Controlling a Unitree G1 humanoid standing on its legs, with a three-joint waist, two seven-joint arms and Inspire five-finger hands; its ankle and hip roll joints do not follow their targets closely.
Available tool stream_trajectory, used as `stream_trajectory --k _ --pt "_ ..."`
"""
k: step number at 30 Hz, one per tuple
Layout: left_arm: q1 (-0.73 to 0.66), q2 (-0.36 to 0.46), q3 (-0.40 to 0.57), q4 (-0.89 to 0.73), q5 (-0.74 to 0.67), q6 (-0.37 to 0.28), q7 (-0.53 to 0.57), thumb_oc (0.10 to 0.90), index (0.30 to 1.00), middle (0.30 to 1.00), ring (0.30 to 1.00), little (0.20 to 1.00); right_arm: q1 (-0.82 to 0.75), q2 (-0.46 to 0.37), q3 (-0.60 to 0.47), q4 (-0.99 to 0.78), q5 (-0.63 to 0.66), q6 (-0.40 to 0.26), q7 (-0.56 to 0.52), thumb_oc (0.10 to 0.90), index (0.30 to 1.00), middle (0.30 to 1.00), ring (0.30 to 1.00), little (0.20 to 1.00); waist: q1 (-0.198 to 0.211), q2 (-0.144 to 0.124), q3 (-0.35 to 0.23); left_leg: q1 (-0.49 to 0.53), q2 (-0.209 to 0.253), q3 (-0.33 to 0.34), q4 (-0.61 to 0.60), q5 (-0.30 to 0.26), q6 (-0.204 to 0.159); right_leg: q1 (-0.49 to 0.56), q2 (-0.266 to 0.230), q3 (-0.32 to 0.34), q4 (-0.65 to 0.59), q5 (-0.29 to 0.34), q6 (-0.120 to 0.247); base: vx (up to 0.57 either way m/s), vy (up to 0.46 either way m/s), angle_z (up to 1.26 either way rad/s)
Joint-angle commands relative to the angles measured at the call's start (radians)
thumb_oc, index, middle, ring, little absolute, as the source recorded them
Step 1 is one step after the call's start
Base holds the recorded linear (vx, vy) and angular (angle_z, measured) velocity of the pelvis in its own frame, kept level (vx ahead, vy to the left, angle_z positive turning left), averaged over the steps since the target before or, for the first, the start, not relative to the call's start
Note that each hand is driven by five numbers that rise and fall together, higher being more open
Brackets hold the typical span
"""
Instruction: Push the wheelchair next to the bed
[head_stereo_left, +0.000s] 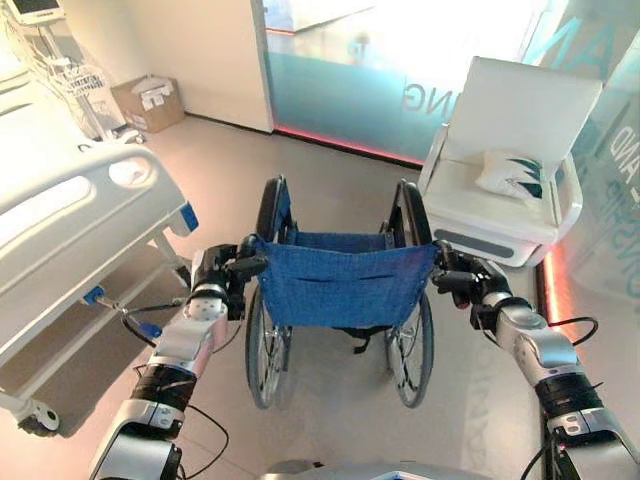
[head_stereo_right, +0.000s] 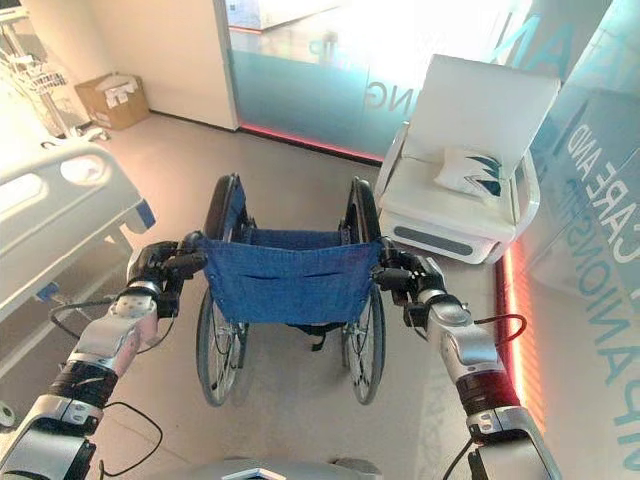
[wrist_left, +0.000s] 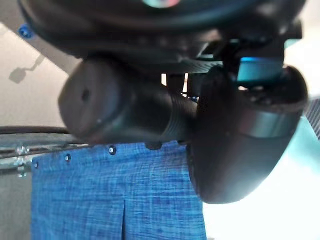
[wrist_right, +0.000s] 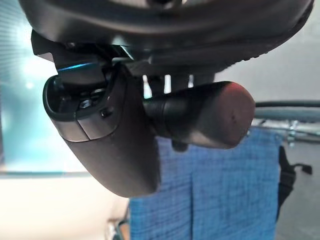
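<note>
The wheelchair (head_stereo_left: 340, 290) stands on the floor (head_stereo_left: 330, 420) at centre, its backrest (head_stereo_left: 345, 278) nearest the robot and its seat facing away. The left hand (head_stereo_left: 222, 280) is on the left push handle (wrist_left: 120, 112); the right hand (head_stereo_left: 462, 282) is on the right push handle (wrist_right: 205, 112). The bed (head_stereo_left: 70, 215) lies to the left of the wheelchair, apart from it. A box (head_stereo_left: 148, 102) sits beyond the bed by the far wall. An armchair (head_stereo_left: 505, 165) stands ahead and to the right, with a cushion (head_stereo_left: 512, 175) on its seat.
</note>
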Motion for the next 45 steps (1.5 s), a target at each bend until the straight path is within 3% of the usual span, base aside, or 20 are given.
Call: stream_trajectory --k 1,4,7,9,12,18,21,22,25,27,31,33,35,37,40,45 --pt "-0.07 -0.219 -0.185 -0.033 -0.149 -0.077 -0.095 0.4 0.3 0.3 0.3 0.3 -0.109 0.07 0.164 -0.167 0.055 -0.044 0.134 0.4 0.3 0.3 0.3 0.3 -0.045 -0.013 0.064 -0.146 0.038 -0.019 0.346 -0.002 -0.047 -0.007 0.041 0.003 0.095 -0.007 -0.06 0.1 0.082 -0.02" --pt "-0.056 -0.204 -0.158 -0.044 -0.171 -0.102 -0.101 0.4 0.3 0.3 0.3 0.3 -0.101 0.051 0.155 -0.168 0.036 -0.047 0.139 0.4 0.3 0.3 0.3 0.3 -0.037 0.011 0.076 -0.163 0.038 -0.007 0.191 0.077 -0.062 0.011 0.068 0.015 0.099 -0.019 -0.051 0.18 0.161 -0.06" --pt "-0.053 -0.176 -0.152 -0.051 -0.194 -0.11 -0.105 0.4 0.3 0.3 0.3 0.3 -0.108 0.016 0.147 -0.172 0.04 -0.041 0.136 0.4 0.3 0.3 0.3 0.3 -0.006 0.043 0.081 -0.258 0.038 -0.015 0.033 0.245 -0.108 0.064 0.108 0.034 0.066 -0.036 -0.053 0.28 0.175 0.04" --pt "-0.053 -0.17 -0.15 -0.051 -0.21 -0.107 -0.108 0.4 0.3 0.3 0.3 0.3 -0.111 0.01 0.146 -0.167 0.04 -0.044 0.136 0.4 0.3 0.3 0.3 0.3 0.001 0.042 0.08 -0.269 0.031 -0.02 0.029 0.248 -0.108 0.073 0.107 0.037 0.058 -0.04 -0.052 0.17 0.095 0.0" --pt "-0.061 -0.167 -0.144 -0.01 -0.238 -0.098 -0.13 0.4 0.3 0.3 0.3 0.3 -0.148 0.002 0.157 -0.106 0.055 -0.069 0.143 0.4 0.3 0.3 0.3 0.3 0.022 0.026 0.051 -0.234 -0.013 -0.033 0.022 0.151 -0.064 0.09 0.074 0.027 0.033 -0.043 -0.028 0.2 0.169 -0.02" --pt "-0.099 -0.209 -0.17 0.073 -0.219 -0.078 -0.124 0.4 0.3 0.3 0.3 0.3 -0.2 0.02 0.173 -0.054 0.073 -0.092 0.118 0.4 0.3 0.3 0.3 0.3 0.04 0.012 0.025 -0.168 -0.042 -0.053 0.029 0.067 -0.005 0.059 -0.002 -0.012 0.146 -0.055 0.021 0.22 0.177 -0.17" --pt "-0.108 -0.233 -0.185 0.1 -0.198 -0.09 -0.113 0.4 0.3 0.3 0.3 0.3 -0.214 0.032 0.185 -0.042 0.077 -0.099 0.087 0.4 0.3 0.3 0.3 0.3 0.04 0.008 0.014 -0.165 -0.052 -0.053 0.036 0.046 0.019 0.025 -0.037 -0.01 0.273 0.003 0.045 0.15 0.177 -0.08" --pt "-0.112 -0.24 -0.191 0.11 -0.191 -0.096 -0.108 0.4 0.3 0.3 0.3 0.3 -0.22 0.033 0.191 -0.035 0.078 -0.101 0.078 0.4 0.3 0.3 0.3 0.3 0.039 0.014 0.009 -0.158 -0.051 -0.046 0.037 0.035 0.028 -0.002 -0.059 -0.01 0.374 0.049 0.049 0.14 0.19 -0.08" --pt "-0.116 -0.245 -0.191 0.116 -0.194 -0.102 -0.093 0.4 0.3 0.3 0.3 0.3 -0.232 0.025 0.197 -0.024 0.082 -0.097 0.076 0.4 0.3 0.3 0.3 0.3 0.03 0.028 -0.002 -0.123 -0.05 -0.035 0.025 0.017 0.041 -0.063 -0.09 -0.019 0.495 0.103 0.045 0.17 0.189 -0.18" --pt "-0.121 -0.251 -0.184 0.125 -0.201 -0.11 -0.085 0.4 0.3 0.3 0.3 0.3 -0.251 0.023 0.2 -0.005 0.092 -0.093 0.072 0.4 0.3 0.3 0.3 0.3 0.023 0.028 -0.005 -0.084 -0.053 -0.019 0.007 0.004 0.047 -0.106 -0.117 -0.044 0.461 0.107 0.043 0.2 0.069 -0.2" --pt "-0.131 -0.26 -0.184 0.142 -0.216 -0.139 -0.067 0.4 0.3 0.3 0.3 0.3 -0.295 0.008 0.198 0.021 0.111 -0.085 0.079 0.4 0.3 0.3 0.3 0.3 -0.006 0.019 0.01 -0.02 -0.062 -0.017 -0.009 -0.035 0.04 -0.181 -0.114 -0.067 0.24 0.133 0.054 0.21 -0.05 -0.02" --pt "-0.127 -0.268 -0.19 0.14 -0.222 -0.16 -0.049 0.4 0.3 0.3 0.3 0.3 -0.303 0.0 0.198 0.018 0.115 -0.083 0.084 0.4 0.3 0.3 0.3 0.3 -0.027 0.01 0.015 0.0 -0.074 -0.021 -0.009 -0.057 0.033 -0.227 -0.102 -0.055 0.136 0.175 0.072 0.24 -0.103 0.01" --pt "-0.122 -0.272 -0.203 0.132 -0.231 -0.174 -0.036 0.4 0.3 0.3 0.3 0.3 -0.309 -0.01 0.196 0.016 0.123 -0.082 0.08 0.4 0.3 0.3 0.3 0.3 -0.057 -0.002 0.026 0.034 -0.1 -0.056 0.003 -0.103 0.036 -0.292 -0.08 -0.021 0.031 0.257 0.104 0.3 -0.125 0.06" --pt "-0.122 -0.279 -0.212 0.14 -0.229 -0.185 -0.033 0.4 0.3 0.3 0.3 0.3 -0.314 -0.012 0.191 0.016 0.125 -0.076 0.078 0.4 0.3 0.3 0.3 0.3 -0.069 -0.009 0.028 0.053 -0.113 -0.08 0.012 -0.132 0.042 -0.32 -0.075 -0.019 -0.013 0.296 0.116 0.3 -0.129 0.42" --pt "-0.105 -0.286 -0.209 0.15 -0.222 -0.202 -0.039 0.4 0.3 0.3 0.3 0.3 -0.311 -0.017 0.18 0.014 0.126 -0.062 0.091 0.4 0.3 0.3 0.3 0.3 -0.078 -0.009 0.022 0.081 -0.114 -0.102 0.022 -0.162 0.047 -0.345 -0.064 -0.026 -0.011 0.306 0.111 0.29 -0.157 0.66" --pt "-0.075 -0.301 -0.196 0.142 -0.224 -0.211 -0.028 0.4 0.3 0.3 0.3 0.3 -0.303 -0.027 0.175 0.025 0.1 -0.046 0.13 0.4 0.3 0.3 0.3 0.3 -0.088 0.002 -0.014 0.105 -0.1 -0.135 0.04 -0.179 0.031 -0.323 -0.04 0.003 0.033 0.236 0.077 0.28 -0.209 0.45"
